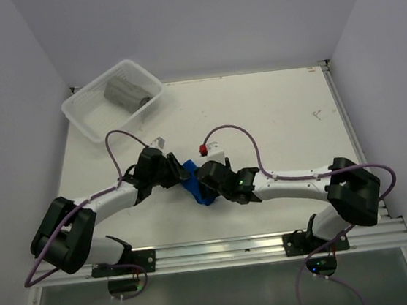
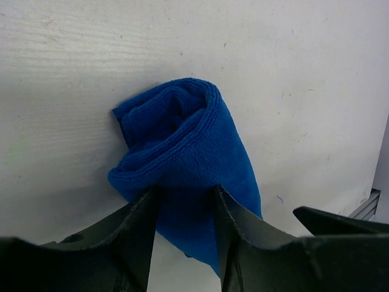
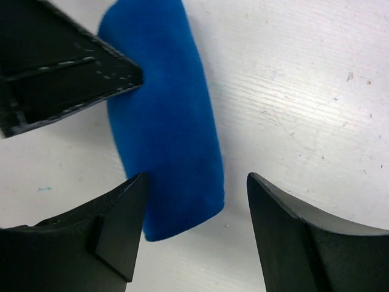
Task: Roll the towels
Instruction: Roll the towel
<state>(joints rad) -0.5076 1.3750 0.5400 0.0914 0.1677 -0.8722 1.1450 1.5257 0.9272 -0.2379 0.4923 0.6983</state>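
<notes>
A bright blue towel lies rolled into a short cylinder on the white table, between my two grippers. In the left wrist view the blue towel shows its spiral end, and my left gripper is part open, both fingers over the near part of the roll. In the right wrist view the blue towel lies lengthwise, and my right gripper stands open around its end, with a gap to the right finger. The grey towel lies rolled inside the basket.
The translucent white basket sits at the table's far left corner. Grey walls close in the table on three sides. An aluminium rail with both arm bases runs along the near edge. The left gripper's finger shows in the right wrist view.
</notes>
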